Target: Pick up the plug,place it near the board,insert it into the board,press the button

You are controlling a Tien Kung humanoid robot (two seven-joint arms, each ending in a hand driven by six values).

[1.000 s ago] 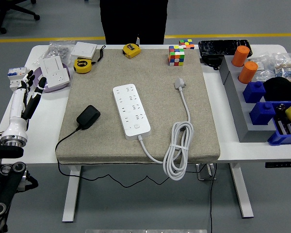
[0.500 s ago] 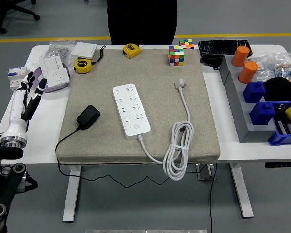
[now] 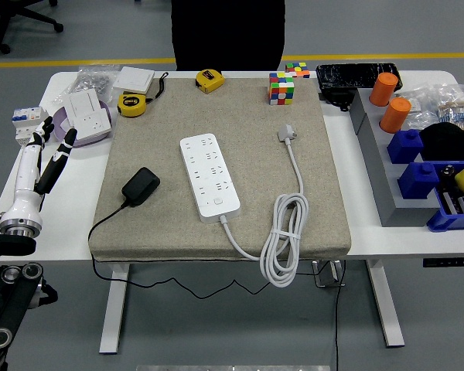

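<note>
Plug: the black plug lies on the grey mat, off to the right of the left hand and a little nearer the table's front edge; its thin black cord runs off the mat's near-left corner.
Board: the white power strip lies further right on the mat, past the plug, well apart from the hand.
Strip's own lead: a white cable coils at the mat's front edge and ends in a white plug.
Left hand: over the bare white table, fingers loosely extended, holding nothing.
In the way: nothing between hand and plug.
Just beyond the hand: white sockets, a yellow tape measure.
Far side: a person in black stands there.
</note>
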